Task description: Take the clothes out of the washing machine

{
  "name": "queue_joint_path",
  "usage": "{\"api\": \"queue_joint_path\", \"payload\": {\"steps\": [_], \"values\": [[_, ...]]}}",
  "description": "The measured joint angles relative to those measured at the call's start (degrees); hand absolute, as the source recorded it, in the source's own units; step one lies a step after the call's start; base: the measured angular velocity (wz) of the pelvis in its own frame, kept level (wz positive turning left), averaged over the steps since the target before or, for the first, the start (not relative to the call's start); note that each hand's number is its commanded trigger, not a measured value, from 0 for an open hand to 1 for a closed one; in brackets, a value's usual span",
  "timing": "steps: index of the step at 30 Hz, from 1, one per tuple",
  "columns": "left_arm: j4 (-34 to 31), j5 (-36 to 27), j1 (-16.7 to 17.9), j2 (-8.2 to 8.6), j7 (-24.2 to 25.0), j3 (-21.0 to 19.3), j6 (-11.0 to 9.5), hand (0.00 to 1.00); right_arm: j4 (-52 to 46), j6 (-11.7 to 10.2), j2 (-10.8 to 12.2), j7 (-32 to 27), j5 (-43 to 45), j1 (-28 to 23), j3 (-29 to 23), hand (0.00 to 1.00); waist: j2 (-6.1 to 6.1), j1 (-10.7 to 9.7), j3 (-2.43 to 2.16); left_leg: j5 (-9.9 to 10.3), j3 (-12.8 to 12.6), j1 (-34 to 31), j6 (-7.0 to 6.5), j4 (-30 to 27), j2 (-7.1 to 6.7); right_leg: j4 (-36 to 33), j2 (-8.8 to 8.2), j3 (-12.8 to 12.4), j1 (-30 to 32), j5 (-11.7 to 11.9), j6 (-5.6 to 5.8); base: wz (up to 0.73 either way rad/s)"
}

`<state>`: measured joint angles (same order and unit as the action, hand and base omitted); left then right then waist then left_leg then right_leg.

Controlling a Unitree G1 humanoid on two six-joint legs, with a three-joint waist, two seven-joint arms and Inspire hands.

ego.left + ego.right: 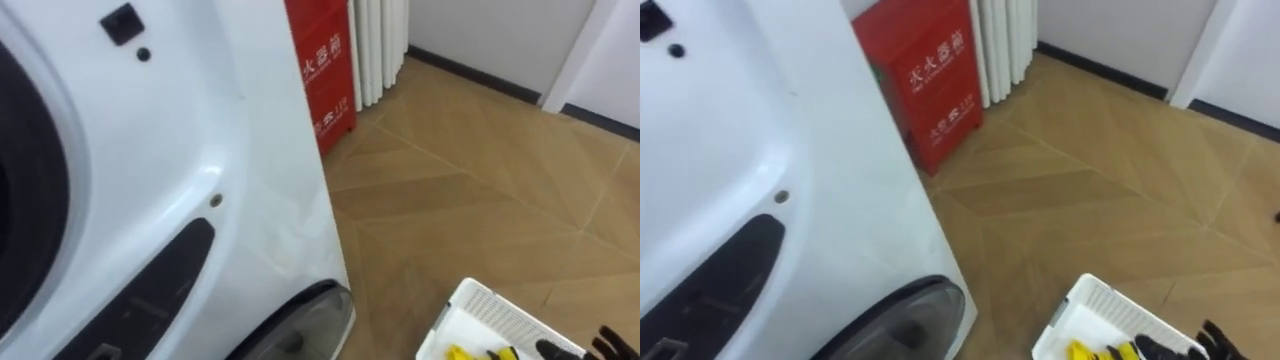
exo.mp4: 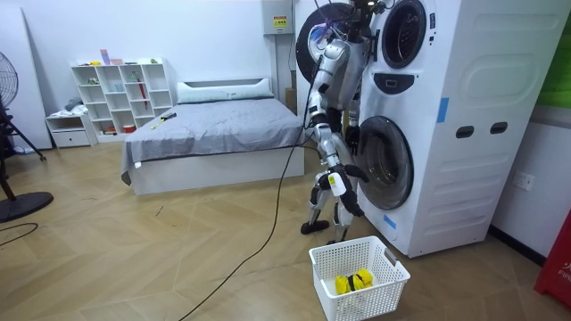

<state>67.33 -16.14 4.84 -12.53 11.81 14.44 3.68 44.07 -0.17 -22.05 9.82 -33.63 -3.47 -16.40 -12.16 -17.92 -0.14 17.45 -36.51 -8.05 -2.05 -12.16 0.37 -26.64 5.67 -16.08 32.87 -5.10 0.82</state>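
Beside the washing machine (image 1: pixel 150 180), at five o'clock: white basket (image 1: pixel 490 318) holding yellow clothes (image 1: pixel 462 353); right hand (image 1: pixel 603 342) near its rim, fingers open.

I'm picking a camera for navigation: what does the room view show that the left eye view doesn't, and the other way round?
The room view adds the whole robot standing at the washing machine, with a bed, a white shelf and a fan behind it. The left eye view adds a white radiator next to the red box, and the machine's front close up. Shared: the machine, the red box, the white basket with something yellow in it, and the wooden floor.
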Motion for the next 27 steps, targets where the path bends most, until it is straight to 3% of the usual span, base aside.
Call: {"api": "queue_joint_path", "payload": {"steps": [5,9,11,13,17,18,21,27], "values": [[-2.13,0.17,0.78,-0.05,-0.21,-0.05,-0.26,0.00,1.93,-1.05,0.30,-0.34,1.19,-2.37,0.70,0.00,0.21,1.02,0.16,-0.19,3.25,1.92,0.33,0.68,0.49,0.93,-1.30,3.35,-3.47,-0.67,-0.75,0.31],[-3.30,1.20,2.65,0.00,-1.15,-0.81,-1.25,0.00,7.01,-1.75,2.47,-0.52,3.26,-3.40,1.73,0.00,0.70,1.36,0.18,-0.35,7.69,4.62,0.59,0.77,0.77,1.14,-2.74,7.79,-7.53,-2.52,-1.28,0.54],[-3.38,1.49,2.74,0.23,-2.02,-0.78,-1.63,0.00,10.22,-1.49,3.15,-1.28,4.45,-3.60,3.27,0.00,0.97,3.06,0.23,-0.47,9.99,5.75,0.72,0.90,0.94,1.77,-3.63,9.86,-9.70,-3.03,-1.47,0.63],[-4.13,2.63,2.83,0.26,-2.83,-1.09,-1.65,0.00,11.28,-1.54,4.81,-1.64,4.79,-4.00,5.70,0.00,2.02,4.18,0.14,-1.11,12.19,6.44,0.72,1.22,0.93,2.43,-4.11,11.77,-11.31,-3.29,-1.58,0.63],[-4.89,2.93,3.76,1.04,-5.81,-2.30,-1.75,0.00,16.30,-1.21,9.02,-1.07,5.50,-2.69,9.64,0.00,5.44,7.91,0.19,-2.30,16.01,8.06,0.96,1.65,1.35,6.19,-4.82,16.23,-15.96,-2.97,-1.97,0.57],[-4.75,3.11,3.71,1.24,-6.88,-3.79,-1.76,0.00,17.92,-1.26,9.89,-0.90,6.26,-2.41,9.65,0.00,6.38,8.78,0.46,-2.38,17.24,8.87,1.10,1.70,1.67,7.46,-4.78,17.18,-17.93,-2.93,-1.97,0.64],[-4.32,3.24,3.81,1.87,-10.04,-5.47,-1.90,0.00,21.79,-1.03,11.12,-1.57,6.54,-2.12,11.05,0.00,8.02,10.60,0.42,-2.50,20.44,10.41,1.30,1.77,2.24,10.57,-5.16,20.97,-22.33,-2.90,-2.02,0.61],[-4.19,3.40,3.75,2.78,-12.98,-7.34,-1.92,0.00,24.96,-0.95,11.87,-2.34,9.75,-2.23,15.22,0.00,9.97,13.01,0.51,-2.51,24.87,11.04,1.31,1.83,2.41,14.07,-5.64,25.21,-26.90,-2.88,-1.76,0.41]]}}
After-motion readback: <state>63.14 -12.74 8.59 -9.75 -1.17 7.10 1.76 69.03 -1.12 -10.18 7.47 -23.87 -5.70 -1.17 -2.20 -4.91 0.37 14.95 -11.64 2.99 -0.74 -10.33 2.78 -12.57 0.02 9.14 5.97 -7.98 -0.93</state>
